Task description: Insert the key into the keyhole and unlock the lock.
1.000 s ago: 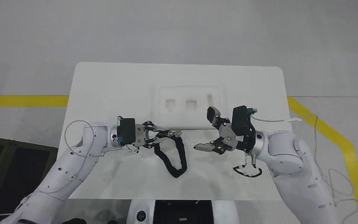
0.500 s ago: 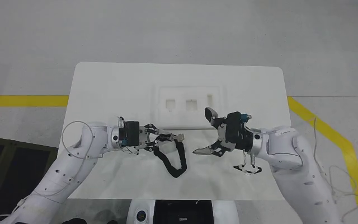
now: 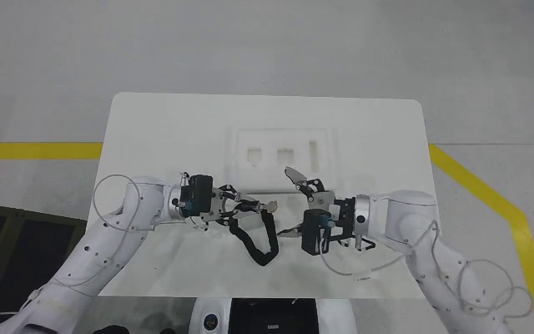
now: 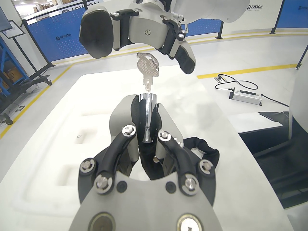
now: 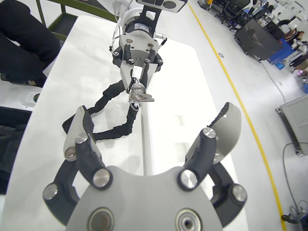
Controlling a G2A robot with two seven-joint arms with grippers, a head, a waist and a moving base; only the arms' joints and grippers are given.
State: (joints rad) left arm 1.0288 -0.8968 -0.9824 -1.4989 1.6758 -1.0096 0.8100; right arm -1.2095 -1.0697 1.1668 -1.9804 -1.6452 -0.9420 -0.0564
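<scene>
A black cable lock (image 3: 259, 238) lies mid-table, its chrome lock cylinder (image 4: 147, 114) raised off the surface. My left gripper (image 3: 242, 203) is shut on that cylinder (image 5: 137, 88). A silver key (image 4: 147, 66) sticks out of the keyhole toward my right gripper (image 3: 288, 203). The right gripper (image 5: 154, 115) is open and faces the key (image 5: 142, 97) head-on. In the left wrist view the right gripper (image 4: 142, 49) has one finger on each side of the key's head, with a gap to both. The cable (image 5: 113, 131) trails from the lock down onto the table.
A white foam tray (image 3: 284, 150) with several recesses sits at the back middle of the white table (image 3: 167, 125). The cable's loop (image 3: 265, 250) lies toward the front edge, between the two arms.
The right arm has swung left and turned its wrist, bringing its open fingers around the key's head. The left gripper has shifted slightly right with the lock.
</scene>
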